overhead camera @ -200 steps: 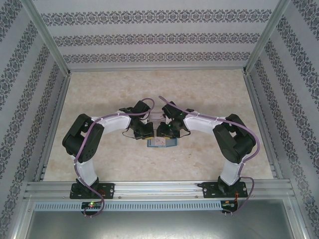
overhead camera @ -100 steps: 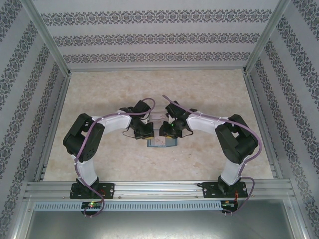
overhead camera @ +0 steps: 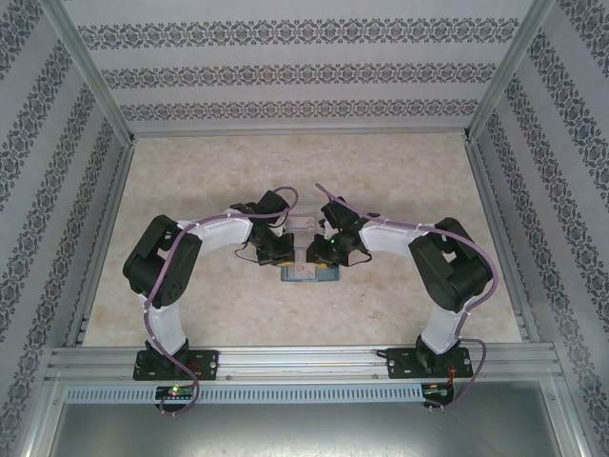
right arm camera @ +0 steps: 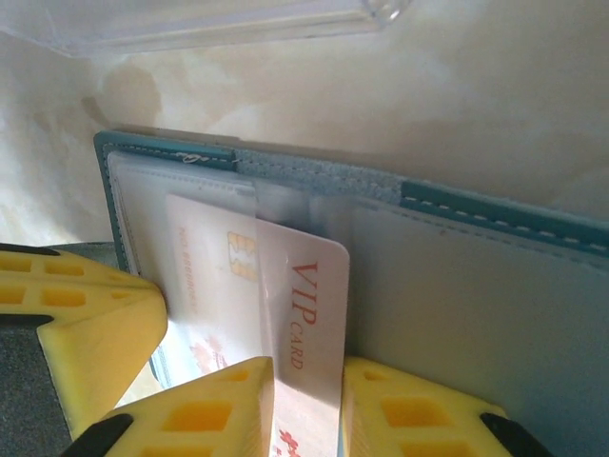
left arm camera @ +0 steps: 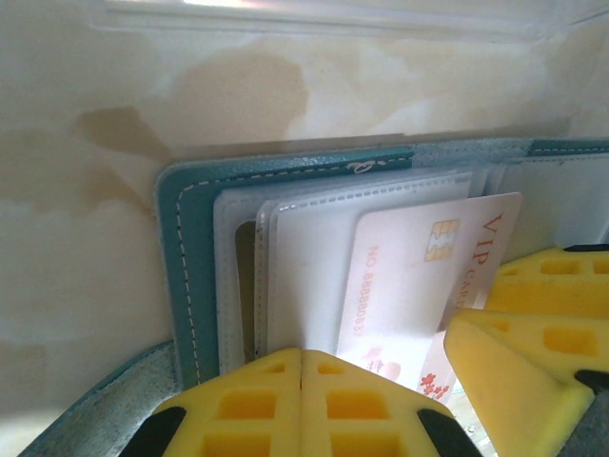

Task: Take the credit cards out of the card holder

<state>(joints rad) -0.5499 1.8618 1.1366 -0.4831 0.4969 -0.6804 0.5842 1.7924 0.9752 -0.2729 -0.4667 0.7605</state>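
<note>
The teal card holder [overhead camera: 309, 273] lies open on the table between both wrists; I see its teal edge [left arm camera: 186, 267] and grey inner pockets [right arm camera: 476, 286]. A pale credit card [left arm camera: 419, 276] marked VIP CARD [right arm camera: 304, 305] sticks partway out of a clear pocket. My left gripper [left arm camera: 302, 354] is shut, its yellow tips together on the clear pocket beside the card. My right gripper [right arm camera: 307, 367] is narrowly open. Its fingers [left arm camera: 519, 362] stand either side of the card's exposed strip, whose face shows flat in the gap. The left gripper's finger [right arm camera: 76, 324] is at the left of the right wrist view.
A clear plastic tray [overhead camera: 303, 223] sits just beyond the card holder, its rim [left arm camera: 333, 19] close above the wallet [right arm camera: 219, 24]. Beige marbled tabletop [overhead camera: 400, 181] surrounds them. Patterned walls and metal frame rails enclose the table.
The right gripper's jaws have narrowed around the card's free end and that wrist has edged slightly right. The left gripper stays shut on the holder.
</note>
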